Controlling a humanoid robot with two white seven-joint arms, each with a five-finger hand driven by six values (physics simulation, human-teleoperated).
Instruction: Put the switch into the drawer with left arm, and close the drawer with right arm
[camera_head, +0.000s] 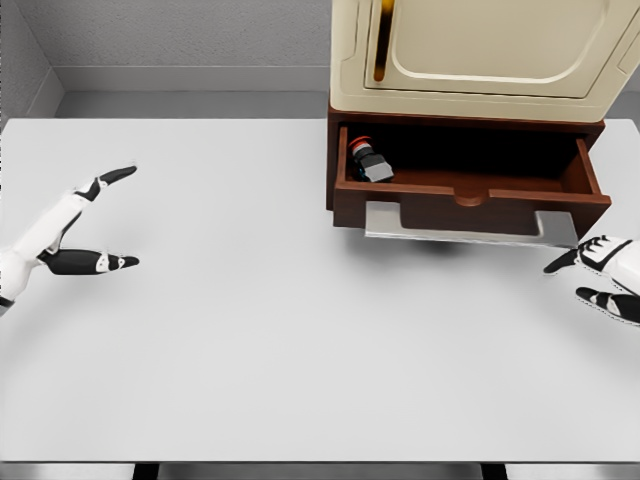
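The switch (368, 160), a small grey block with a red button, lies inside the open brown drawer (470, 195) at its left end. A grey metal handle (470, 228) runs along the drawer's front. My left hand (100, 222) hovers over the table far to the left, fingers spread and holding nothing. At the right edge, just below and right of the drawer's front corner, my right hand (600, 275) shows with its fingers extended and empty.
A cream cabinet (480, 50) sits on top of the brown drawer unit at the back right. The white table (300, 330) spans the view, with a grey wall behind it.
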